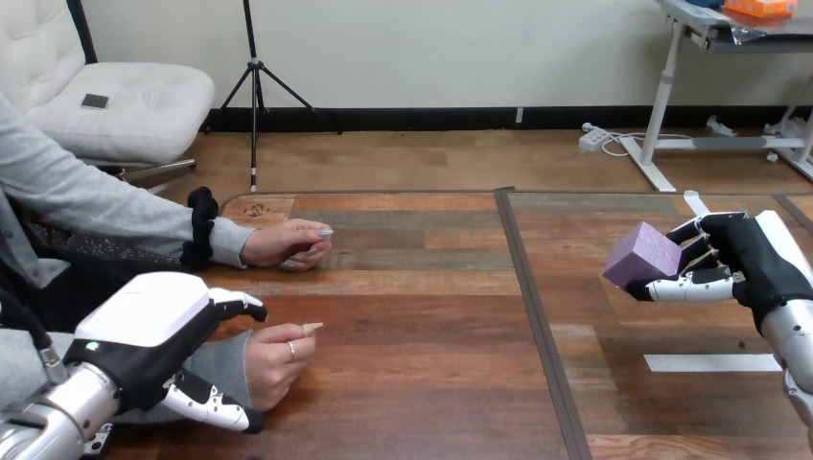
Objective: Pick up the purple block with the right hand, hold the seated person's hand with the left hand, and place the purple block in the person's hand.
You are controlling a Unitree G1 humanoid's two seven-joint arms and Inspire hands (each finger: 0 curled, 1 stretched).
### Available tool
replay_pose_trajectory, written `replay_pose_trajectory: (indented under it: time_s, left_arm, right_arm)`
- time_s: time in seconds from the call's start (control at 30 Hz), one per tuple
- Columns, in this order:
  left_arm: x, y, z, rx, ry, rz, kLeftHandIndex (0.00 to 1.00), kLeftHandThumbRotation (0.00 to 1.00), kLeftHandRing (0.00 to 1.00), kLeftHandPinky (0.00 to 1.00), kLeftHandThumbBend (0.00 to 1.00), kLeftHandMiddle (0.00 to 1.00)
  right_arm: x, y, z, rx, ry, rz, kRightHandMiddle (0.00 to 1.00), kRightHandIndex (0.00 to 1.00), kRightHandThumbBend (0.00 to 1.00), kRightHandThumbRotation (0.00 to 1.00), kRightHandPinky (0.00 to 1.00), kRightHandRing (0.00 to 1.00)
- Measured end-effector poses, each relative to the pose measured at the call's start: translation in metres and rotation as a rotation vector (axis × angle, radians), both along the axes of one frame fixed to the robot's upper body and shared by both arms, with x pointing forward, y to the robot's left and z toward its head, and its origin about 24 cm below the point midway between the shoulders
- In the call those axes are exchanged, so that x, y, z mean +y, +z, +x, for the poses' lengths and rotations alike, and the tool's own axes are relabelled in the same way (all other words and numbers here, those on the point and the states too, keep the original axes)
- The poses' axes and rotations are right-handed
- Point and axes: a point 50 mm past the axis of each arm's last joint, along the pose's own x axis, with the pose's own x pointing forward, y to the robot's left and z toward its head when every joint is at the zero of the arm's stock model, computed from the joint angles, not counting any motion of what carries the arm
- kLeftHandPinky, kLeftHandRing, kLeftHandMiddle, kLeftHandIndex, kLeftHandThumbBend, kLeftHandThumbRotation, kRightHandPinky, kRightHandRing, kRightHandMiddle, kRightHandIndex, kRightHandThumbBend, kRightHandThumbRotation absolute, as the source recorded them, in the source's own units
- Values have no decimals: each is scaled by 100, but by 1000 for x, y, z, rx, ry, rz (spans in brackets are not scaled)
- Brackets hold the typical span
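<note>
Left hand (144,326) over person's half-hidden wrist (228,362)

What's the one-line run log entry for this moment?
right hand: holding purple block | left hand: open over person's wrist | person's hand: closed, block not yet placed

left hand (153,331) covers wrist of person's lower hand (280,359), hold unclear | left arm cut off at bottom-left corner | purple block (640,254) rear side hidden by right hand (762,264) fingers (695,287) | right arm cut off at right edge
</note>
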Motion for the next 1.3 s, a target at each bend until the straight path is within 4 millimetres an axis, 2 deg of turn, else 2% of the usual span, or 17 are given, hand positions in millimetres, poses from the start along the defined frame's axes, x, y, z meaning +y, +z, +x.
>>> replay_pose_trajectory:
  time_s: [0.6, 1.3]
  left_arm:
    - [11, -16, 14, 35, 51, 33, 80, 35, 81, 78, 100, 83]
    - [24, -21, 22, 31, 100, 99, 81, 35, 82, 81, 100, 83]
  right_arm:
    - [0, 0, 0, 1, 1, -2, 44, 45, 86, 0, 36, 40]
    - [0, 0, 0, 0, 0, -9, 44, 45, 85, 0, 35, 39]
